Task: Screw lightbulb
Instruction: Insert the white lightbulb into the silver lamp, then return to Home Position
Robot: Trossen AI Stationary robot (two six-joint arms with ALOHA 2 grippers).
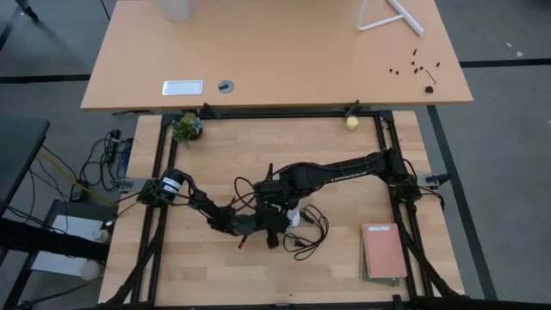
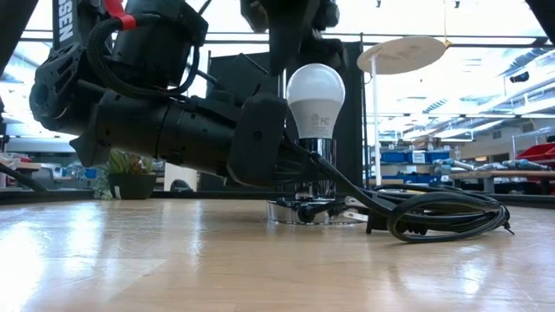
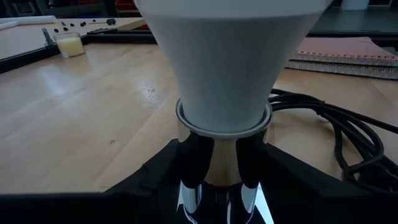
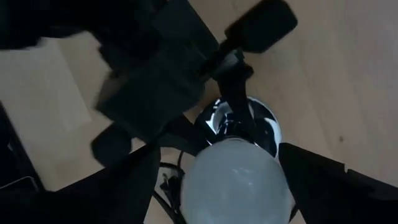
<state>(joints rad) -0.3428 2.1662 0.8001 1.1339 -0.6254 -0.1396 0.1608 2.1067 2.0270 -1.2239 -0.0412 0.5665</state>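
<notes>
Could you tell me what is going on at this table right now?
The robot is fitting a lightbulb into a shiny socket with a black cord. The left pincer grips the socket's stem. The right pincer hangs above, its fingers open either side of the bulb, which stands upright in the socket.

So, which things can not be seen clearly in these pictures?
- High view: the white pear-shaped lightbulb is mostly hidden under the two dark arms.
- Low view: the bulb sits in the chrome socket, so the bulb's screw base is not visible.
- Right wrist view: the right gripper and the bulb are blurred.
</notes>
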